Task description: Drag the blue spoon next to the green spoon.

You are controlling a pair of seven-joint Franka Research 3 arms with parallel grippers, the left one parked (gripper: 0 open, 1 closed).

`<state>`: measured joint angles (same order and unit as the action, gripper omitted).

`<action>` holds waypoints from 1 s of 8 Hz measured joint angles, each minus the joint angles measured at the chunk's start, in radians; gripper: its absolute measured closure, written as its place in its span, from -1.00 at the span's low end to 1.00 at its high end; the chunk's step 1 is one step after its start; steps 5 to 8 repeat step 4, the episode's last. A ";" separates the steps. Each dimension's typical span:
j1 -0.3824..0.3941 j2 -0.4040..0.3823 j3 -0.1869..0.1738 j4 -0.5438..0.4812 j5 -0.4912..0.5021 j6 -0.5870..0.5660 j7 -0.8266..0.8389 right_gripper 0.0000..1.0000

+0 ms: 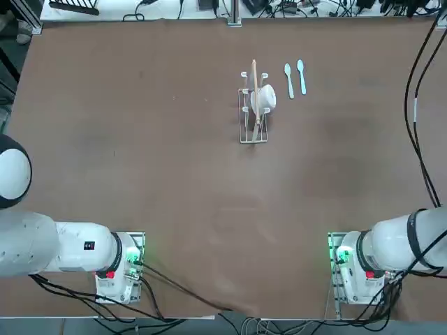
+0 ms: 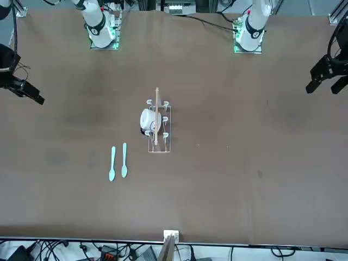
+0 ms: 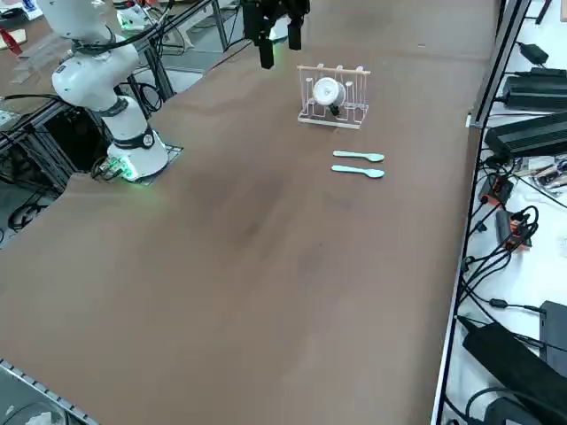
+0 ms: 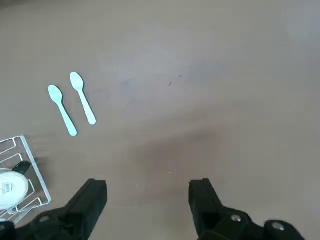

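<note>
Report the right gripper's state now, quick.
Right gripper: open, holding nothing, hovering above bare table away from the blue spoon and green spoon.

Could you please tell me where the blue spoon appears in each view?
Top: blue spoon right of the rack, upper middle.
Front: blue spoon lower left, leftmost.
Right side: blue spoon, the nearer spoon.
Right wrist: blue spoon beyond the open right hand.
Landmark: the rack.
</note>
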<state>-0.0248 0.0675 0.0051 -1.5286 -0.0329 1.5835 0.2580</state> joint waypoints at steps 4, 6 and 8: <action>0.000 0.014 0.000 0.000 0.000 -0.002 0.000 -1.00; 0.000 0.014 0.000 0.000 0.000 -0.002 0.000 -1.00; 0.000 0.014 0.000 0.000 0.000 -0.002 0.000 -1.00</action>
